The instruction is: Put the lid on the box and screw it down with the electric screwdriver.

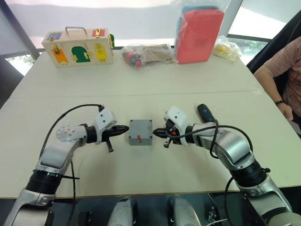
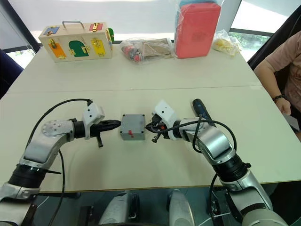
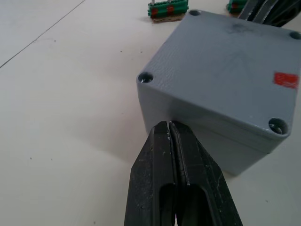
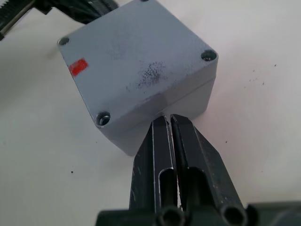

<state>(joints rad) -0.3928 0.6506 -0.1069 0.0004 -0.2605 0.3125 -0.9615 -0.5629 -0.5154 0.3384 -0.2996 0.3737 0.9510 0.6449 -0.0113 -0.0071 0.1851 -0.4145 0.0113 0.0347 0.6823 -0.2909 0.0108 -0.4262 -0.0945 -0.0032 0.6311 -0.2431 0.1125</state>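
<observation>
The lid (image 4: 136,61) sat on the box (image 1: 140,133) at table (image 1: 155,94) centre. Left gripper (image 3: 170,129) and right gripper (image 4: 167,121), each pressed together, butted against opposite sides, apparently squaring it. The electric screwdriver (image 1: 205,113) lay unused beside the right arm.

A robotics test room, likely in an office or lab: a broad pale table (image 1: 141,89) by large windows (image 1: 254,21) carries a wooden latch-board box (image 1: 78,47), bagged parts (image 1: 146,54) and a red case (image 1: 199,35), while a seated person (image 1: 282,77) watches.
</observation>
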